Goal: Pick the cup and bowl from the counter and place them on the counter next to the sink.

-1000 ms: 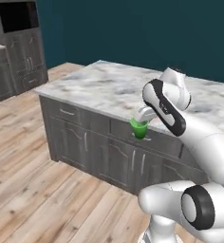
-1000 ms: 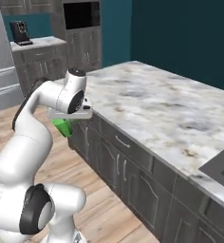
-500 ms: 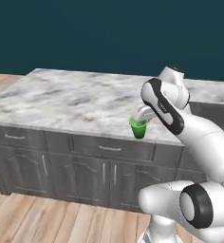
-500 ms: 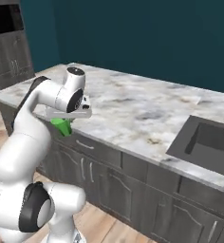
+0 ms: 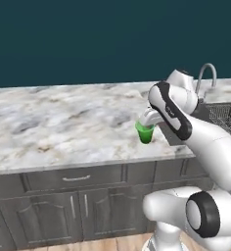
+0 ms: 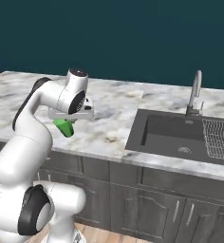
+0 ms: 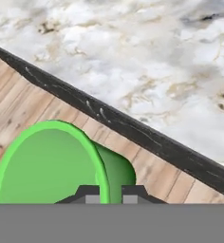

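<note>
My gripper (image 5: 147,125) is shut on the rim of the small bright green cup (image 5: 146,133), with the rim wall between the two fingertips (image 7: 88,193). The cup (image 6: 64,127) hangs tilted in the air just off the front edge of the marble counter (image 5: 63,122), at about the height of the countertop. In the hand view the cup (image 7: 52,166) lies over wooden floor, with the counter edge and marble (image 7: 156,61) beyond it. The dark sink (image 6: 175,133) lies to the right of the cup. The bowl is out of view.
A curved silver faucet (image 6: 195,90) stands behind the sink, and a wire rack (image 6: 218,137) sits in the basin's right part. Grey drawers and cabinet doors (image 5: 73,196) run below the counter. Bare marble stretches between the cup and the sink.
The whole scene has shifted as the base turned to the right, and the sink has come into view on the right. The cup stays held in the shut gripper.
</note>
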